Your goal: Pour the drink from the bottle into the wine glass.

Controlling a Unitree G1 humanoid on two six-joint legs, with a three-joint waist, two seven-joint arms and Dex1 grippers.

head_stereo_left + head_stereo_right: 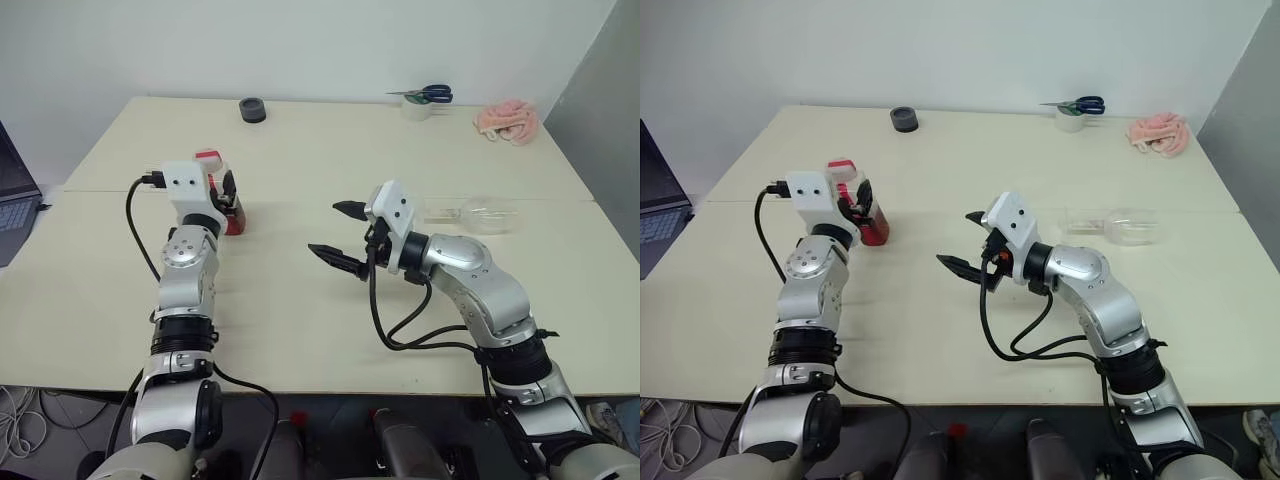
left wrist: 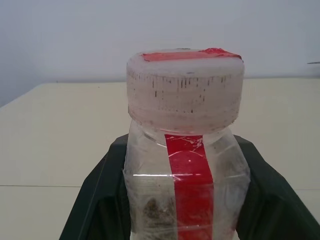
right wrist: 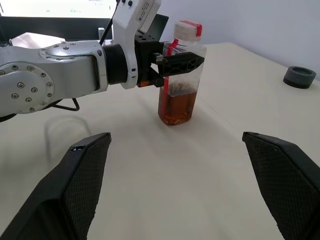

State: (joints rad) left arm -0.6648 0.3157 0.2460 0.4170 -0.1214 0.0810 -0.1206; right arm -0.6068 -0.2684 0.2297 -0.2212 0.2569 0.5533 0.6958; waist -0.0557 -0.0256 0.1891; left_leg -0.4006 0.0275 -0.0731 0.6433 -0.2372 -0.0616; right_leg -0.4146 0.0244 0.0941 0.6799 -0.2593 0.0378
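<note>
Two black-fingered grippers work over the pale tabletop (image 1: 300,330), each placed for a different part of the pour. The left gripper (image 3: 180,61) has its fingers pressed against both sides of the small clear plastic bottle with a vertical red label strip and a wide capped neck (image 3: 181,75), pinching it high on the body, just under the neck; that height probably leaves the base free to swing up when the bottle is tipped. The bottle stands upright on the table at the robot's left, and the translucent reddish-brown drink (image 3: 176,107) fills only its lower part. Its cap looks still on, which would have to be dealt with before any liquid can leave. The left forearm reaches straight forward, gripper about level, wrist not rolled. The right gripper (image 1: 338,235) hangs above the table centre with its fingers spread wide and nothing between them, pointing toward the bottle, perhaps ready to help. The clear stemmed wine glass (image 1: 478,214) lies on its side at the robot's right, behind the right forearm, well apart from the bottle; it cannot take a pour as it lies.
</note>
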